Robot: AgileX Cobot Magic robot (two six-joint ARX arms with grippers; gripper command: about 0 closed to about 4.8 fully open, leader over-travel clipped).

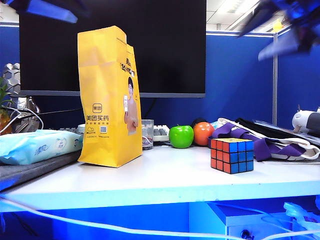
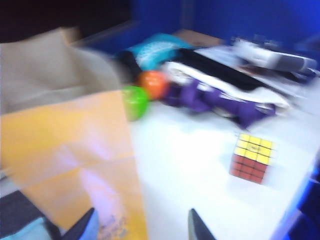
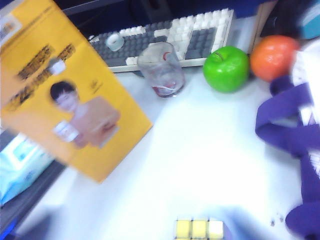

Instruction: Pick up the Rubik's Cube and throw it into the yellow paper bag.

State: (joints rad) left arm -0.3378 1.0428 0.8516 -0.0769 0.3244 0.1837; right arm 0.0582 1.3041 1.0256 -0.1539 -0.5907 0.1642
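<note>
2 arms in play, both high above the white tabletop (image 1: 150, 175); neither touching anything.

Key relation: Rubik's Cube (image 1: 232, 155) sits on the right part of the table in exterior view, well apart from yellow paper bag (image 1: 107, 97), which stands upright on the left part. Right gripper (image 1: 287, 30) hangs as a blur at upper right, above the cube's side; right wrist view catches only the cube's yellow top row (image 3: 199, 229) at frame edge, so cube lies roughly below and just ahead of that claw. Judged: right arm nearer, a descent is what the pick needs. Cube has no long axis; flat faces squared to table, 1 corner edge toward the exterior camera.

Claw state: left gripper (image 2: 142, 225) shows 2 dark finger tips over the bag's near edge, nothing between them; open, with a wide gap between the tips. Right gripper fingers not resolvable; cannot tell open or shut.

Materials: cube hard glossy plastic, black grid, red/blue/orange faces, should hold firm; bag thin creased paper, open top (image 2: 45, 70), light, may tip if struck. Nearby: green apple (image 1: 181, 136), orange fruit (image 1: 203, 133), purple cloth (image 1: 260, 142), glass (image 3: 159, 69), keyboard (image 3: 175, 35), wipes pack (image 1: 37, 145).
</note>
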